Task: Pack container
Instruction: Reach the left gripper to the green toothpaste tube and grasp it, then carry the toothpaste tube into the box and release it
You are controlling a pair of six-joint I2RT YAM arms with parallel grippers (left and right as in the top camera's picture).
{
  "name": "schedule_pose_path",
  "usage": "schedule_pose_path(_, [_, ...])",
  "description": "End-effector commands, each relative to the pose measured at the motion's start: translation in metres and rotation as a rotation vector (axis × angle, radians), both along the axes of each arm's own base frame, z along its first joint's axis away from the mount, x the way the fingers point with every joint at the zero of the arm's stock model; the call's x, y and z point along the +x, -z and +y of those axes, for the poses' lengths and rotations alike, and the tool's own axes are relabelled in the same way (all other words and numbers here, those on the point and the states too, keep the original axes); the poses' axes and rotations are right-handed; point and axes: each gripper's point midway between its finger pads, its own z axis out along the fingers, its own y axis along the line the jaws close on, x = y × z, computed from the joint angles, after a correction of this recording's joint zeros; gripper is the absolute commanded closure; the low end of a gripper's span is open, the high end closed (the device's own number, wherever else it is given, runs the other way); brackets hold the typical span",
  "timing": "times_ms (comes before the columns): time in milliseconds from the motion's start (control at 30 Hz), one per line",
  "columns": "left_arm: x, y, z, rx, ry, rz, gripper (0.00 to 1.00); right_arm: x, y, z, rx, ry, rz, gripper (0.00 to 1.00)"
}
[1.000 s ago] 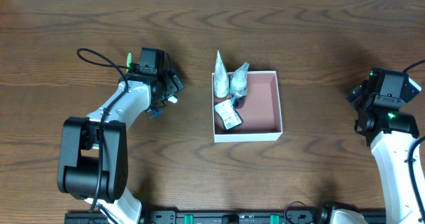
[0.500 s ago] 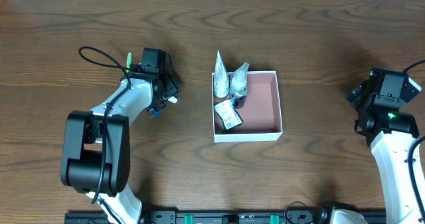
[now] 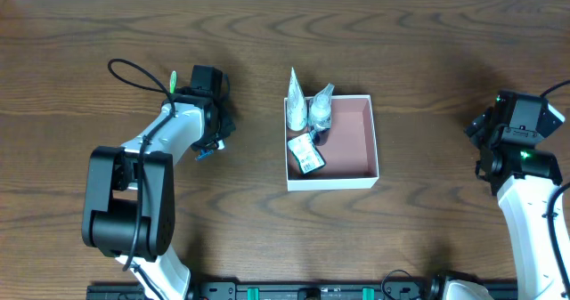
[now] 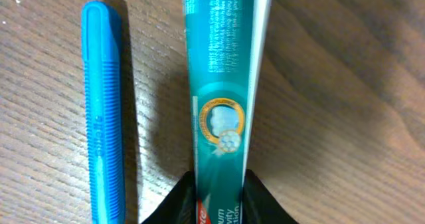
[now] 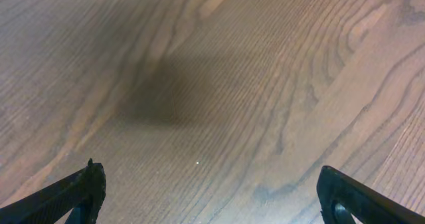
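Observation:
The container (image 3: 331,183), a shallow white-walled box with a pink-brown inside, sits at the table's middle. It holds two clear pouches (image 3: 307,109) and a mostly white packet (image 3: 307,153) along its left side. Left of it, my left gripper (image 4: 219,187) is shut on a teal toothpaste tube (image 4: 222,71), one finger pressed to each side. The tube lies on the wood. Far to the right, my right gripper (image 5: 212,184) stands wide open over bare table, with nothing between its fingers.
A blue ribbed plastic stick (image 4: 103,111) lies on the wood just left of the toothpaste and parallel to it; from overhead the stick (image 3: 205,153) peeks out under the left wrist. The right half of the container is bare.
The left gripper's jaws have come together onto the toothpaste tube, and its fingers have shifted slightly toward me. The right arm has not moved.

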Motion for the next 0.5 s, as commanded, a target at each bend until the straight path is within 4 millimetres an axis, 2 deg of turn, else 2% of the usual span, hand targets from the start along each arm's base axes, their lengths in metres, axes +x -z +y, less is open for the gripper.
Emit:
schedule_pose_path(0, [-0.025, 0.025, 0.001, 0.005, 0.031, 0.111, 0.79, 0.000, -0.002, -0.004, -0.013, 0.012, 0.001, 0.01])
schedule_pose_path(300, [-0.009, 0.008, -0.002, 0.014, 0.126, 0.078, 0.81, 0.000, -0.002, -0.004, -0.013, 0.012, 0.001, 0.01])
schedule_pose_path(467, [0.006, -0.034, -0.005, 0.020, 0.195, 0.062, 0.90, 0.000, -0.002, -0.004, -0.013, 0.012, 0.001, 0.01])
